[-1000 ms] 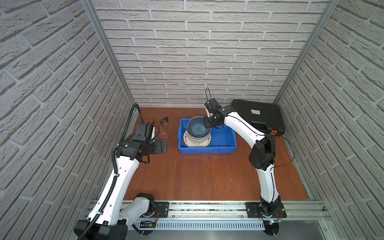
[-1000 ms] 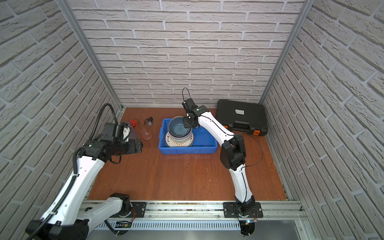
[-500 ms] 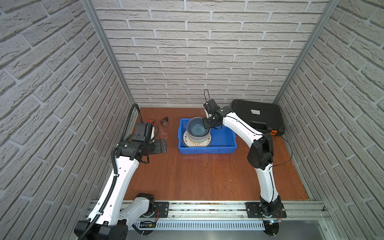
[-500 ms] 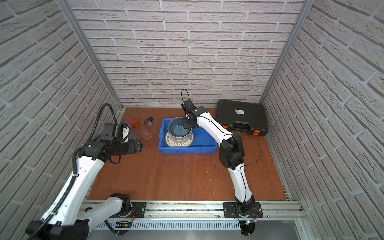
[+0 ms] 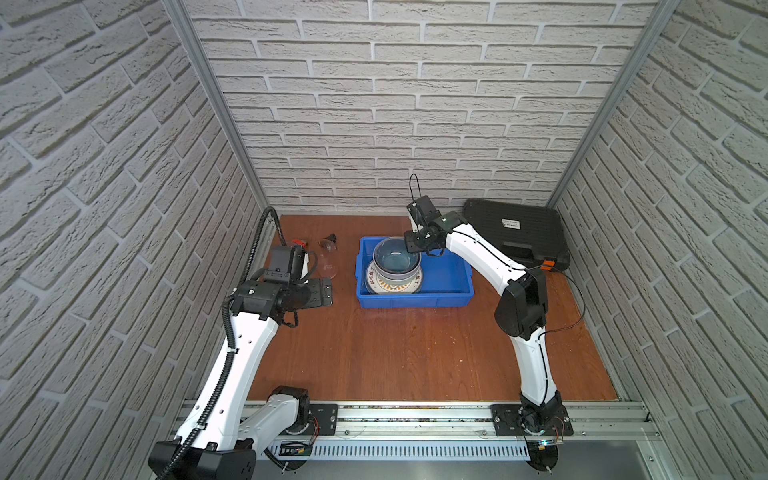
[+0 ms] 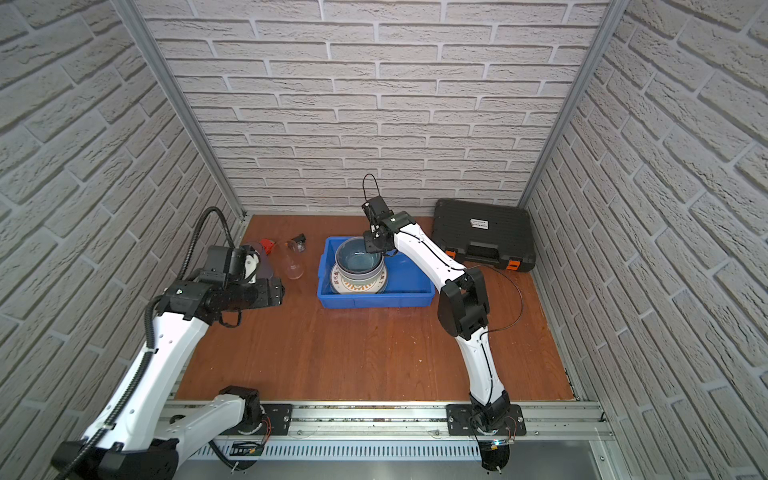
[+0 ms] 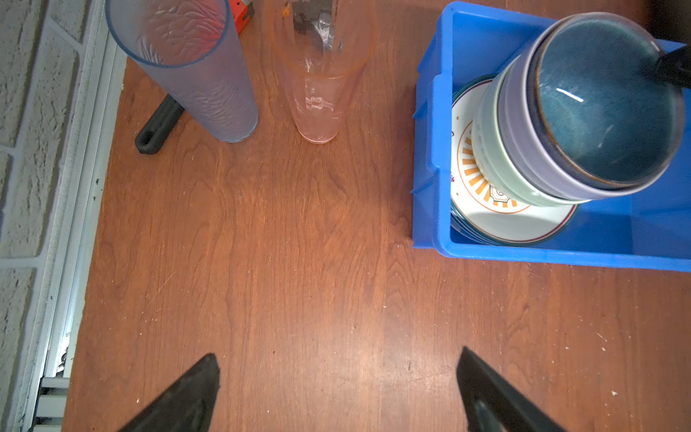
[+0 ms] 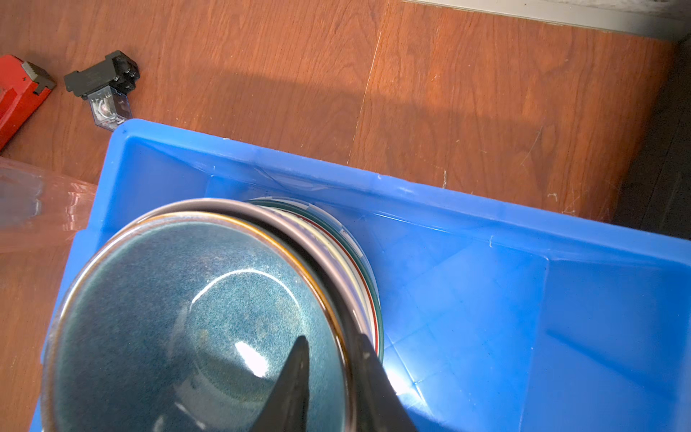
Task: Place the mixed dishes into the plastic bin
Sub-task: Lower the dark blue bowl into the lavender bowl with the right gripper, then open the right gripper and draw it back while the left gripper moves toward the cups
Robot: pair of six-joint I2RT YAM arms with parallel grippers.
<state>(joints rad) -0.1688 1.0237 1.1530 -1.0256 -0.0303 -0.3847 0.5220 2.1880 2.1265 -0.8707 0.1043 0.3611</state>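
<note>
Wood-grain tabletop [image 5: 395, 353], enclosed by whitish brick walls [image 5: 395, 104], carries the blue bin [image 5: 415, 299].

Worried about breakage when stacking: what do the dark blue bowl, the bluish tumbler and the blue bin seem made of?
Dark blue round bowl: likely glazed ceramic; glossy speckled inside, sharp highlights, brown rim.
Bluish translucent tumbler: probably frosted plastic; matte rippled wall, light passes through.
Bright blue rectangular bin: moulded plastic; uniform colour, smooth sheen, rolled rim.

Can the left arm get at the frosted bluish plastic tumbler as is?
Probably yes. The left gripper is open, with bare wooden table between it and the upright frosted bluish plastic tumbler. The clear pinkish tumbler stands close beside it, not touching, so one finger has a narrow gap.
</note>
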